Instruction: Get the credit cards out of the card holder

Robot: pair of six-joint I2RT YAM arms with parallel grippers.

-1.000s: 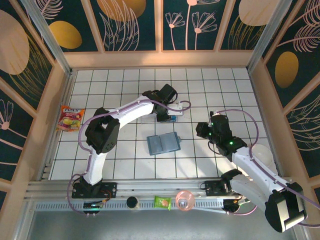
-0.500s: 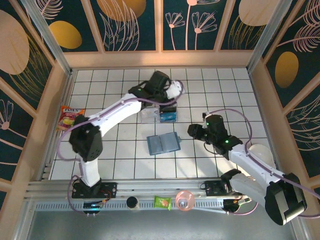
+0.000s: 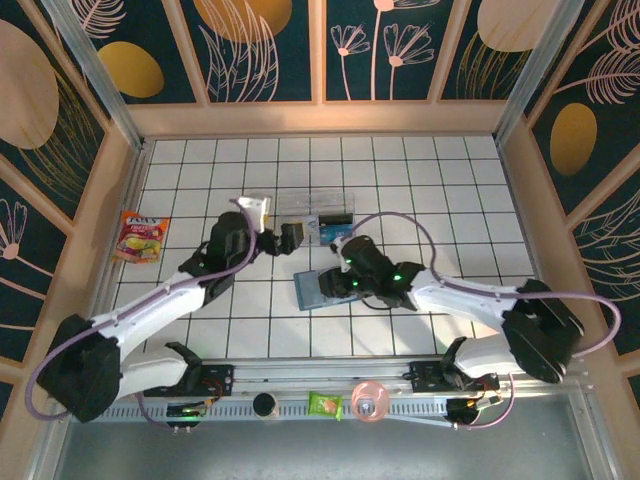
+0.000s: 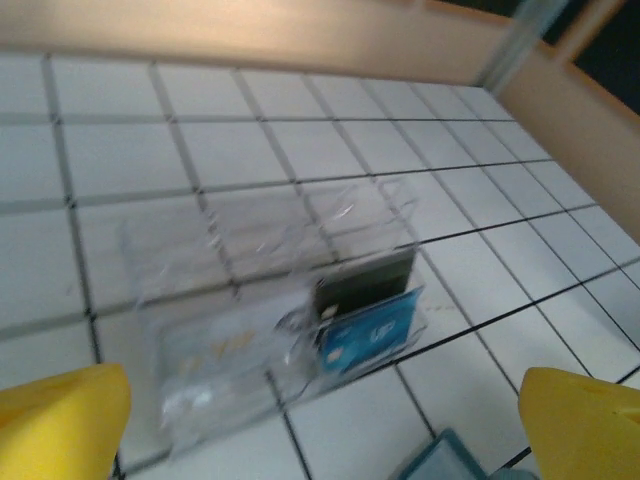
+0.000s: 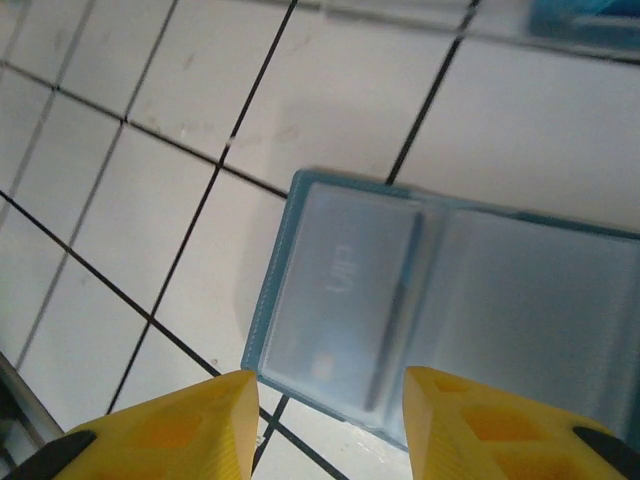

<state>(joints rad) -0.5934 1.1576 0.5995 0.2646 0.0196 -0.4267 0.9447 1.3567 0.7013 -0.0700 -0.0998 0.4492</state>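
1. Snack packet (image 3: 140, 237): lies flat on the tiled table (image 3: 200, 160), far left, beside the wall.

2. Left gripper (image 3: 287, 236) (image 4: 322, 415): yellow fingers (image 4: 60, 420) are spread wide with nothing between them. It hovers well above the table at the tray's left end.

3. Clear tray (image 3: 318, 212): long axis runs left to right. The right compartment holds the blue credit card (image 4: 368, 330), long axis roughly left to right, with a dark card (image 4: 365, 283) close behind and parallel.

4. Card holder (image 3: 318, 290) (image 5: 450, 310): lies open and flat, inside up, just nearer than the tray. Its long axis runs left to right and its fold near to far. The pocketed credit card (image 5: 335, 290) sits in the left half, apparently lengthwise along the fold.

5. Right gripper (image 3: 342, 278) (image 5: 330, 405): jaws are partly parted and empty. It hovers over the holder, with its fingertips (image 5: 165, 425) either side of the near edge.
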